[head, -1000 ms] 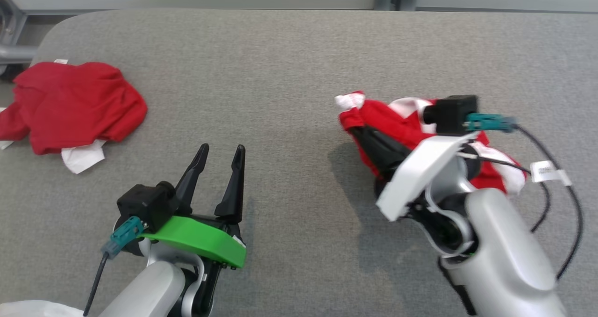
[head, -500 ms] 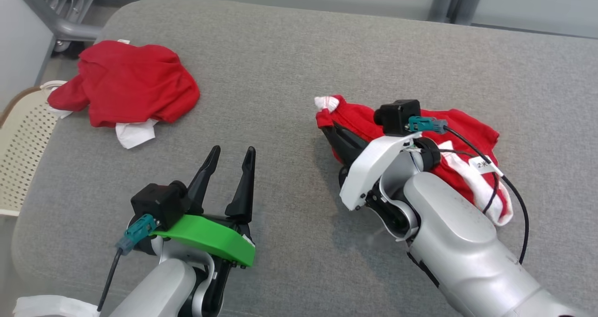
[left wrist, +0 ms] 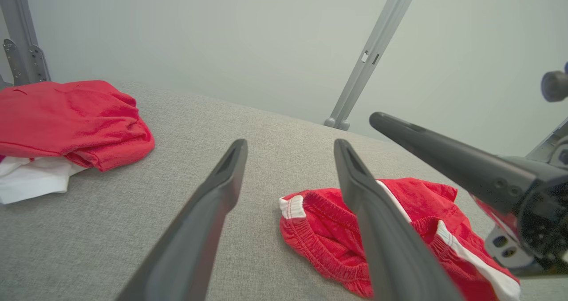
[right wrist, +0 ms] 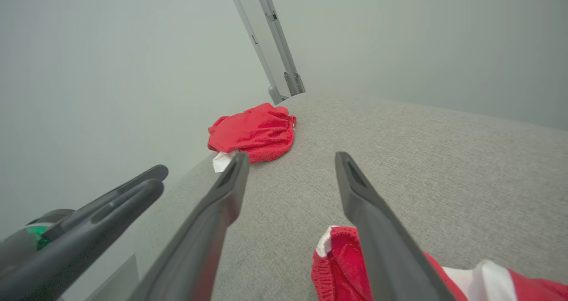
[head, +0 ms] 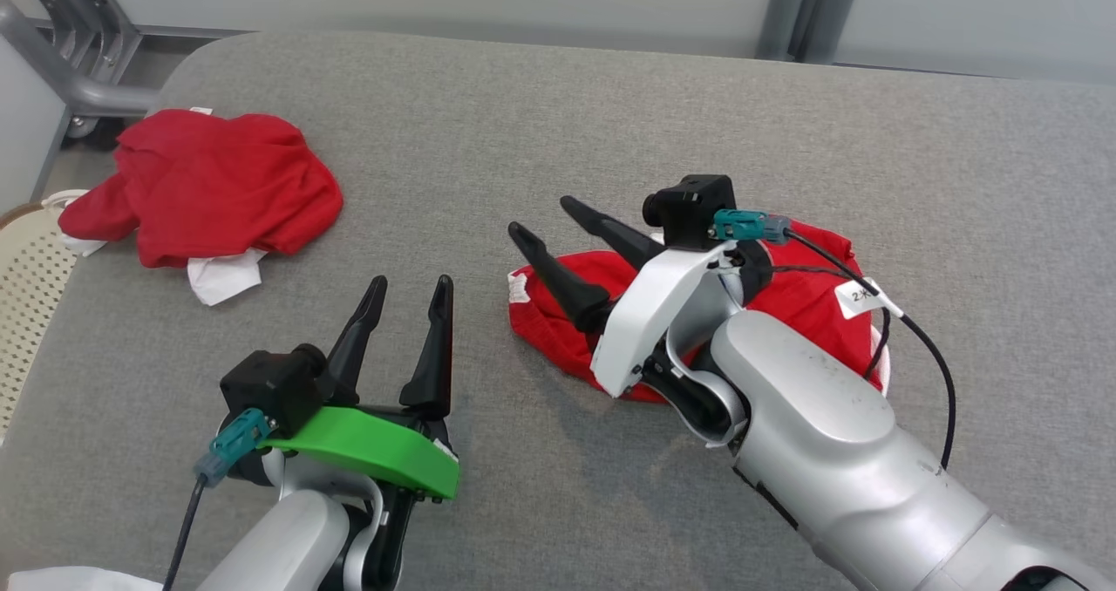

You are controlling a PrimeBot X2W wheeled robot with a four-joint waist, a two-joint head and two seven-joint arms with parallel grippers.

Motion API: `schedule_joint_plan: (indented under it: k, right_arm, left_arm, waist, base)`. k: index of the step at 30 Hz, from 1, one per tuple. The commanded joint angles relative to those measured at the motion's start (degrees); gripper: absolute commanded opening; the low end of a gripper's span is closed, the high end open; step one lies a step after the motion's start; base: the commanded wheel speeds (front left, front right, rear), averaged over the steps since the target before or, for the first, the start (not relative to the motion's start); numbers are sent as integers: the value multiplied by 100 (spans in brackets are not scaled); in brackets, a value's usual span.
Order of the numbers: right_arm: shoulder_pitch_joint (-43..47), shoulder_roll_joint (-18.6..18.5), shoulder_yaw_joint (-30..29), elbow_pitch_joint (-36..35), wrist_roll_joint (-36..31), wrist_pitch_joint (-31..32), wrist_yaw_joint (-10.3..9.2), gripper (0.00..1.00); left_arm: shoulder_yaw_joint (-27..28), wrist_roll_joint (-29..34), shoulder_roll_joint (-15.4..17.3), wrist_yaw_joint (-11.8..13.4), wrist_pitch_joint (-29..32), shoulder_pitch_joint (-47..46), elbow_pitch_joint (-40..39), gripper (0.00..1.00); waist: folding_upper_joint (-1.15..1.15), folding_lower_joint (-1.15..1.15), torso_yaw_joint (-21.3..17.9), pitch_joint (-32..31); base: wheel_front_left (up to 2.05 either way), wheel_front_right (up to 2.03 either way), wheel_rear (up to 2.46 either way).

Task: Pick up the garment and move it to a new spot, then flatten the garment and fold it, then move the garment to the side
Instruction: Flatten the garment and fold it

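While red shorts (head: 558, 347) lie on table (head: 523, 120), right gripper (head: 540, 214) splayed empty, left gripper (head: 411, 281) too, basket (head: 30, 312) alongside.

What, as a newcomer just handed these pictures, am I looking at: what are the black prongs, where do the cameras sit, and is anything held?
It is a two-armed robot at a grey padded table. One picture looks down from its head; the other two come from cameras on its wrists, looking along each gripper's two dark fingers, your prongs. The left gripper, with the green part, hovers open over bare table. The right gripper stands open just above a crumpled red-and-white garment. A second red garment lies near the far left corner. Nothing is held.
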Motion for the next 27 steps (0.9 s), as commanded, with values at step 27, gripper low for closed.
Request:
schedule_joint_plan:
  k: [27]
  right_arm:
    - [2865, -861, -2158, -2453, -2458, 1867, 2, 100]
  left_arm:
    - [94, 133, 21, -3, -50, 29, -115, 100]
  waist:
    - [0, 0, -421, 128]
  base:
    - [0, 0, 0]
